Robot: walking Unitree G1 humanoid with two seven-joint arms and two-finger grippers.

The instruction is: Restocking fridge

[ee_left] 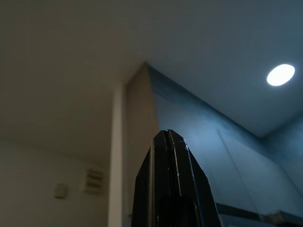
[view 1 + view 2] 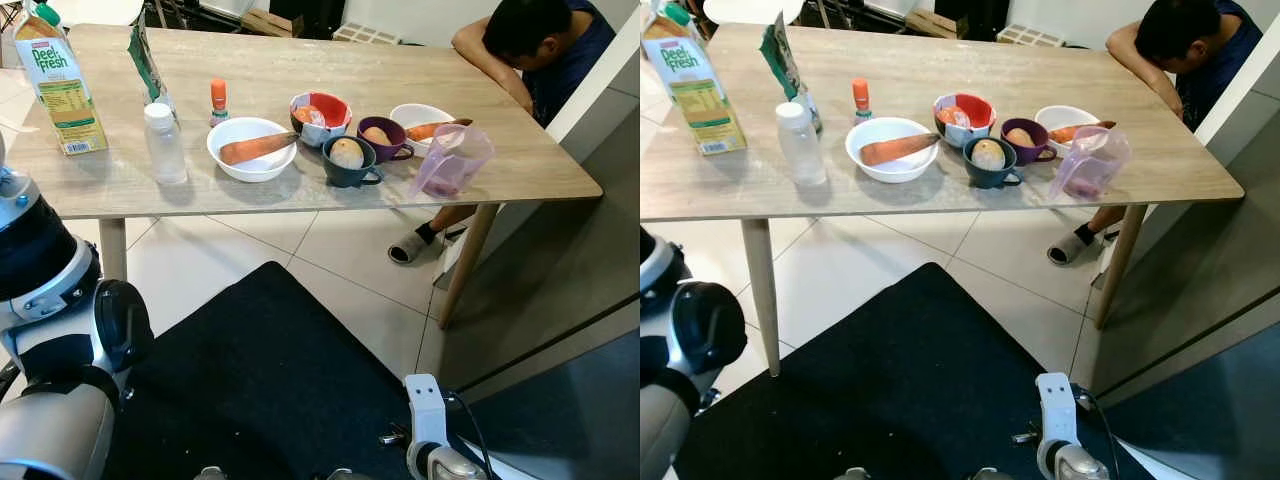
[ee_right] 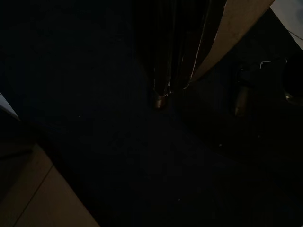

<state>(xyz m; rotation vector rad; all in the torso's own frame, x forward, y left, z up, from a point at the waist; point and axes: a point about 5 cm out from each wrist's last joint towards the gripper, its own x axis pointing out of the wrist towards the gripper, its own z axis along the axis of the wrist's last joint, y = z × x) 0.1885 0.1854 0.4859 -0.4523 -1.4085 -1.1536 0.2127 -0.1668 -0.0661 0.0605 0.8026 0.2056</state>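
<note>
On the wooden table (image 2: 300,70) stand a juice carton (image 2: 58,85), a clear bottle with a white cap (image 2: 164,145) and a small orange-capped bottle (image 2: 218,100). A white bowl holding a carrot (image 2: 252,148), a red bowl (image 2: 321,115), a dark blue cup with a potato (image 2: 348,160), a purple cup (image 2: 382,138) and a second white bowl (image 2: 420,122) follow to the right. My left gripper (image 1: 169,135) is shut and empty, pointing at the ceiling. My right gripper (image 3: 163,97) hangs low over the dark mat, fingers together.
A person (image 2: 545,45) leans on the table's far right corner, one foot under it. A pink translucent jug (image 2: 452,160) sits near the right front edge and a green packet (image 2: 148,65) stands behind the bottle. A black mat (image 2: 260,390) covers the tiled floor before me.
</note>
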